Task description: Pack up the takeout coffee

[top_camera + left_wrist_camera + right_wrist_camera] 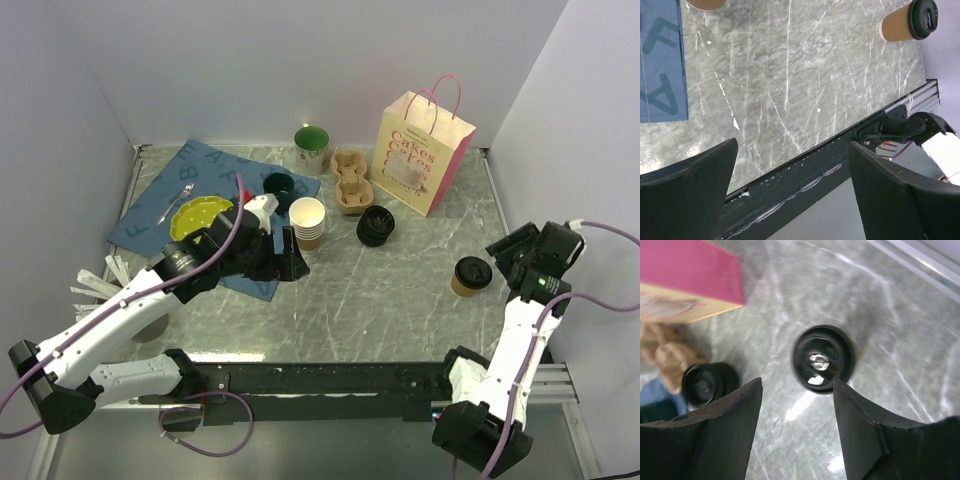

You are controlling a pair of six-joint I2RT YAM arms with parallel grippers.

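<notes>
Untouched, the brown paper cup with black sip lid [470, 276] stands upright. Both the right gripper [796, 390] and left gripper [792, 145] gape empty.

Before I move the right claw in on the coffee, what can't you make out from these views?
Takeout coffee, right wrist view: blurred; its black lid hides the cup wall and contents.
Paper bag, top view: its front wall hides the inside; the right wrist view cuts it off at the edge.
Right claw, top view: fingertips too small and dark to judge their gap to the cup.
</notes>
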